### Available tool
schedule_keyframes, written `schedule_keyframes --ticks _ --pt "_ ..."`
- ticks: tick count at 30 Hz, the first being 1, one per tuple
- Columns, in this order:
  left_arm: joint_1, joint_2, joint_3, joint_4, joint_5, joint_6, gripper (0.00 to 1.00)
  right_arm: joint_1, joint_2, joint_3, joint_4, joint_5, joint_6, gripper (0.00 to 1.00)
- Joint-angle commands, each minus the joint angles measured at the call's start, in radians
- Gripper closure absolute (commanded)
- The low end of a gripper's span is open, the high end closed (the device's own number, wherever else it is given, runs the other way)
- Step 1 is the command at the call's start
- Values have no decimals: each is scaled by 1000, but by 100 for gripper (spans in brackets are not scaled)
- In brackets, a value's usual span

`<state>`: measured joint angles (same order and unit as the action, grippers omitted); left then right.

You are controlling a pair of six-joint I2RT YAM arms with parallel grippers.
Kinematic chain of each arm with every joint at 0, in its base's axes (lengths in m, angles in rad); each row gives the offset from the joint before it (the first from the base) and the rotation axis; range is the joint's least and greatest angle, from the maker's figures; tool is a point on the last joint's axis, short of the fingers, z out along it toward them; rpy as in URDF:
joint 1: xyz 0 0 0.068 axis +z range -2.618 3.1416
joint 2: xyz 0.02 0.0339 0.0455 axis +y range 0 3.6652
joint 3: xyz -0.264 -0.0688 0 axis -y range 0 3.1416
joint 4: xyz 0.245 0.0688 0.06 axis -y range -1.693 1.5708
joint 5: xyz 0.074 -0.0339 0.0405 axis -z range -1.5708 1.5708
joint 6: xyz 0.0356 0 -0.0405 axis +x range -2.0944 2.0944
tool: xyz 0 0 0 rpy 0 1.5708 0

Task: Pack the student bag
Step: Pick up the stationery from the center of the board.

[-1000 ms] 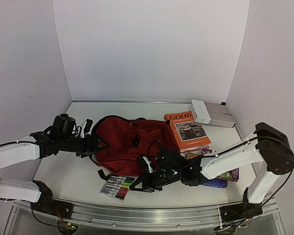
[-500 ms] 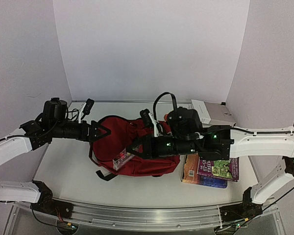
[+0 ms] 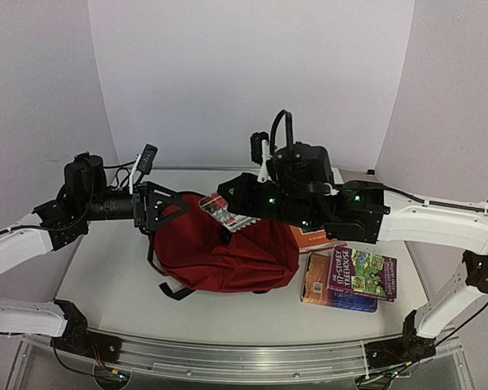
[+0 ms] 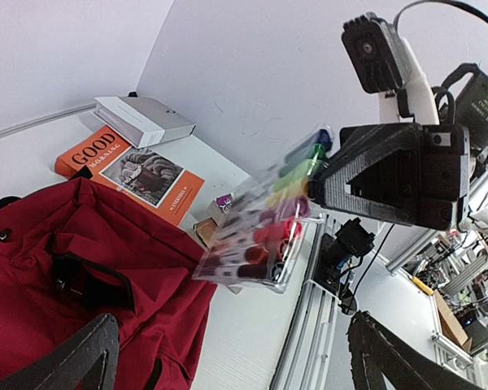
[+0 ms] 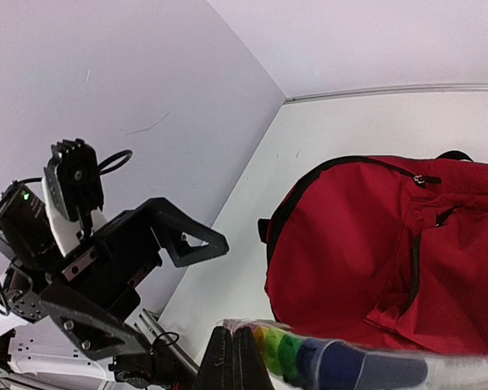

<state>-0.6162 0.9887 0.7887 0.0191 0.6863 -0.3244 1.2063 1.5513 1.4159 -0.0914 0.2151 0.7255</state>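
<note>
The student bag (image 3: 228,253) is dark red with black straps and lies in the middle of the table; it also shows in the wrist views (image 4: 57,268) (image 5: 390,244). My right gripper (image 3: 242,205) hangs above the bag's top and is shut (image 5: 236,357) on the edge of a clear pack of coloured markers (image 3: 225,213) (image 4: 260,236) (image 5: 350,367). The pack hangs tilted in the air over the bag. My left gripper (image 3: 172,210) hovers above the bag's left side, open and empty (image 4: 228,366), and faces the pack.
An orange book (image 3: 313,237) (image 4: 138,175) lies right of the bag, partly under my right arm. Two more books (image 3: 359,274) are stacked at the front right. A white box (image 4: 142,120) sits at the back right corner. Walls close in on three sides.
My right gripper has lifted the marker pack from the table's front edge to above the bag. My left gripper has risen off the bag's left edge and opened a little wider.
</note>
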Motion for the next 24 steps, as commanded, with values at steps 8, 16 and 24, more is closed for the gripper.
schedule_keyframes --ticks 8,16,24 --pt "-118 119 24 189 -164 192 1 -7 41 94 42 49 7 100" --pt "-139 227 40 311 -122 174 1 -7 35 90 75 17 32 100" --pt "-140 235 16 401 -116 116 31 -7 26 76 82 13 47 100"
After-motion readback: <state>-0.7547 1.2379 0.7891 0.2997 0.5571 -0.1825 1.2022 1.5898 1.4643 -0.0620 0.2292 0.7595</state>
